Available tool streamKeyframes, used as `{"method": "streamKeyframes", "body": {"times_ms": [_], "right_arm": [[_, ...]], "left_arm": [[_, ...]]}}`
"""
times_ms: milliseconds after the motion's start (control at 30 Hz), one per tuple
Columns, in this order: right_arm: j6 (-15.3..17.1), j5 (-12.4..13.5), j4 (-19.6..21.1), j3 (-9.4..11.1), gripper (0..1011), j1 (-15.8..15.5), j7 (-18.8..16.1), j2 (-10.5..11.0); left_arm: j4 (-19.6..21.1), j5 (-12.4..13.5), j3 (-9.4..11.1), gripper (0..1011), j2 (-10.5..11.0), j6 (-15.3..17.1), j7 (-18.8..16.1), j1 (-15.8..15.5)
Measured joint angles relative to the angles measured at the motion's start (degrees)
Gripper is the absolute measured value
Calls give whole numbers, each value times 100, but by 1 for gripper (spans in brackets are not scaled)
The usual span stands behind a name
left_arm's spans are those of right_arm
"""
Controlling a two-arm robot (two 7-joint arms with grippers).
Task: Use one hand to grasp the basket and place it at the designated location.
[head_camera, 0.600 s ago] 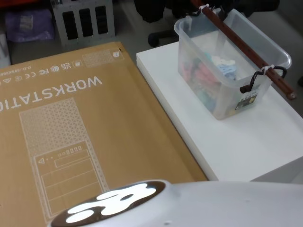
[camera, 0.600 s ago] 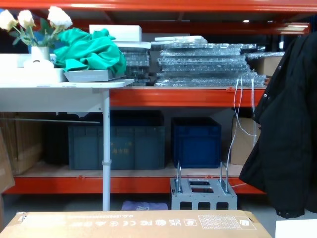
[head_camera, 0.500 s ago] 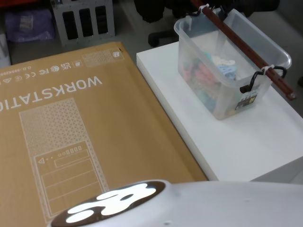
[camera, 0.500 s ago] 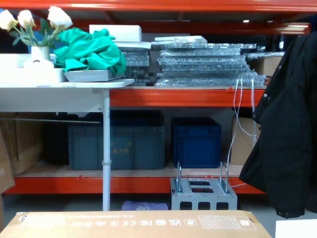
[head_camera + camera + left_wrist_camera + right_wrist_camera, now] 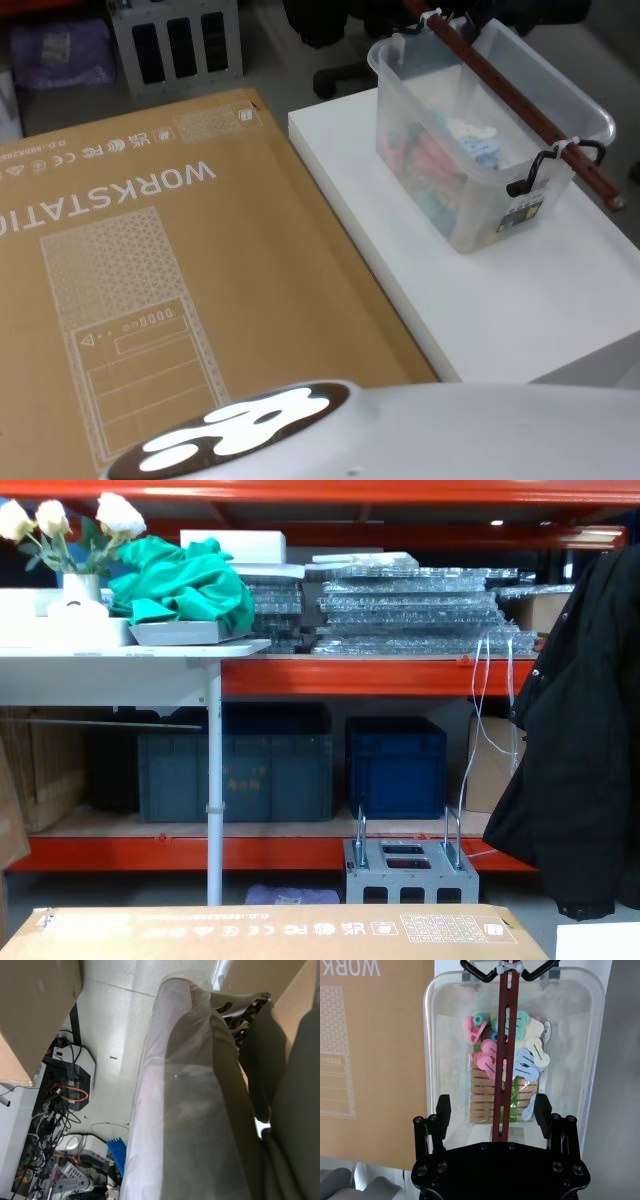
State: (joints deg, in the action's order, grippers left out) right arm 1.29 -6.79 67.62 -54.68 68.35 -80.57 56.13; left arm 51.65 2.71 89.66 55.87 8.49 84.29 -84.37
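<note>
Basket near end hid by right tool w/ fingers apart.

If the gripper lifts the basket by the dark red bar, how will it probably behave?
The basket probably feels light: it holds just a shallow layer of pegs. It may swing or tilt, because the bar is tied to black hooks and the open right gripper is lined up near one end, not the middle.

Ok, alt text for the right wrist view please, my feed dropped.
The open right gripper hangs above the translucent basket, lined up with the dark red bar across its rim. Pastel clips and wooden pegs lie inside; a cardboard box sits beside the basket.
</note>
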Motion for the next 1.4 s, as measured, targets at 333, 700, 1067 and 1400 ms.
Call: {"method": "streamKeyframes", "body": {"times_ms": [333, 700, 1067, 1400], "right_arm": [[0, 0, 0, 0, 1001, 0, 0, 0], [0, 0, 0, 0, 1001, 0, 0, 0], [47, -145, -205, -71, 1001, 42, -116, -161], [-36, -333, -965, -340, 1001, 203, -394, -641]], "left_arm": [[0, 0, 0, 0, 0, 0, 0, 0], [0, 0, 0, 0, 0, 0, 0, 0], [0, 0, 0, 0, 0, 0, 0, 0], [1, 0, 0, 0, 0, 0, 0, 0]]}}
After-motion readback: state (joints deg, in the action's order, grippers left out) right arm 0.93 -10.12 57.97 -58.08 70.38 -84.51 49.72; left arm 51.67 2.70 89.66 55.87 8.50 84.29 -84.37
